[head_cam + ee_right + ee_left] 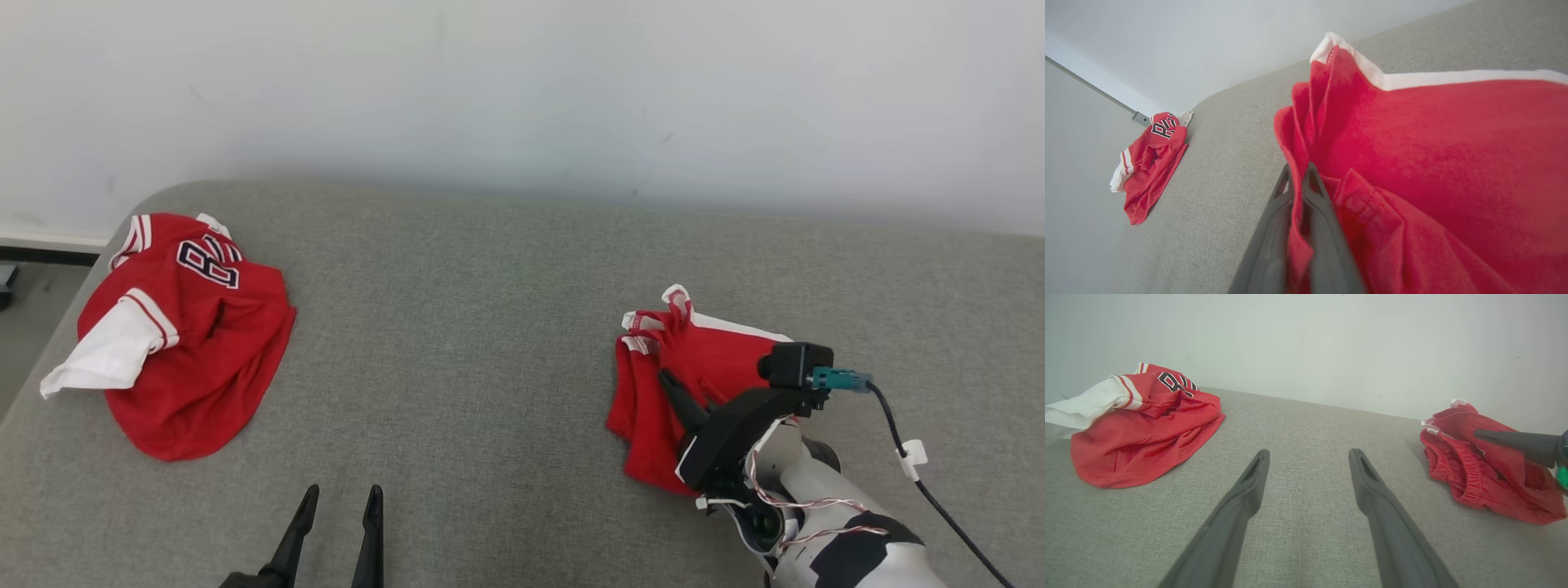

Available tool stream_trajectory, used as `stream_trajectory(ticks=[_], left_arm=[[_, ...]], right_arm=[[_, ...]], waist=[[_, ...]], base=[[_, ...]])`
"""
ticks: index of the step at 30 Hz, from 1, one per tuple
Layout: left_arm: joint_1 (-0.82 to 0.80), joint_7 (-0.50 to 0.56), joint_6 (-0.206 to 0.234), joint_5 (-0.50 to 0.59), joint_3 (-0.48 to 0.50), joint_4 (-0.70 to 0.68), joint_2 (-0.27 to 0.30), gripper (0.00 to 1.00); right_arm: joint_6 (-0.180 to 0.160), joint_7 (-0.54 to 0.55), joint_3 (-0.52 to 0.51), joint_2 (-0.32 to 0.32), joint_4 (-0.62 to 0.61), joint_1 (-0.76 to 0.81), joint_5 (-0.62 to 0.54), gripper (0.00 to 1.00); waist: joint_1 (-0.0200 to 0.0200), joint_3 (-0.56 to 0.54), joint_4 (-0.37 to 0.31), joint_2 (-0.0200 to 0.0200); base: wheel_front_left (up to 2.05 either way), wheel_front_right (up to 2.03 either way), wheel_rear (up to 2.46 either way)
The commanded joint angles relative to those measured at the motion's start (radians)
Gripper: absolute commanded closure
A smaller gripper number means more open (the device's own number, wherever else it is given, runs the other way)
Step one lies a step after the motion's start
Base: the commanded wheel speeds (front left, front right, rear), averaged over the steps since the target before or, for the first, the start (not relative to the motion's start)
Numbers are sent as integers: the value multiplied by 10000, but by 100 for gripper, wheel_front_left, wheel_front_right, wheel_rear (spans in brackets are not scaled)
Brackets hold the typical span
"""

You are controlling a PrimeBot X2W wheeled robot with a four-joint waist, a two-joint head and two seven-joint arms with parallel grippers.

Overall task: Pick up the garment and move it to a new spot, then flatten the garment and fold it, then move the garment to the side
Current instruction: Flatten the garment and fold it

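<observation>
In the right half of the grey padded surface (490,327), the red shorts (710,359) with white trim lie bunched, their bulk resting on the fabric and set well back from the far edge, which runs along the pale wall (522,82). The right gripper (665,377) is clenched on a fold at the shorts' left-hand border. In the right wrist view the red cloth (1433,163) is pinched between its two dark fingers (1314,192).

The left gripper (343,494) stands spread and empty over bare fabric toward the near side, left of centre, well apart from both garments. A red jersey (196,351) with a dark numeral and white sleeve lies crumpled at the far left rounded corner, the sleeve reaching the left edge.

Between jersey and shorts a broad uncovered band of the surface extends from the far edge toward the near side. In the left wrist view this band lies straight ahead of the open fingers (1249,486), jersey (1147,428) to one side, shorts (1474,473) to the other.
</observation>
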Motion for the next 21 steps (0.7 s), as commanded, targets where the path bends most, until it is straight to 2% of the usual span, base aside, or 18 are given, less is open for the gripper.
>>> stream_trajectory(ticks=[1, 8, 10, 11, 17, 21], left_arm=[[-200, -15, 50, -56, -37, 30, 1, 0], [-257, -15, 78, -100, -55, 50, 1, 0], [-244, -15, 93, -97, -18, 45, 2, 0], [-225, -15, 100, -87, -5, 45, 1, 0], [-66, -15, 121, 1, 219, -7, 1, 0], [54, -15, 97, 44, 391, -7, -1, 0]], right_arm=[[-20, -133, 78, 162, 295, -121, -179, 100], [-20, -423, 346, 592, 1085, -276, -345, 100], [-20, -438, 442, 664, 1018, -285, -258, 53], [-20, -452, 511, 629, 949, -298, -264, 0], [-22, -1076, 558, 41, -20, -454, -36, 0], [-20, -1650, 358, -769, -812, -380, 66, 0]], waist=[[-1, 135, 190, -1], [-1, 241, 287, -1], [-1, 245, 259, -1], [-1, 247, 241, -1], [-1, 213, 8, -1], [-1, 140, -127, -1]], base=[[0, 0, 0], [0, 0, 0], [0, 0, 0], [0, 0, 0], [0, 0, 0], [0, 0, 0]])
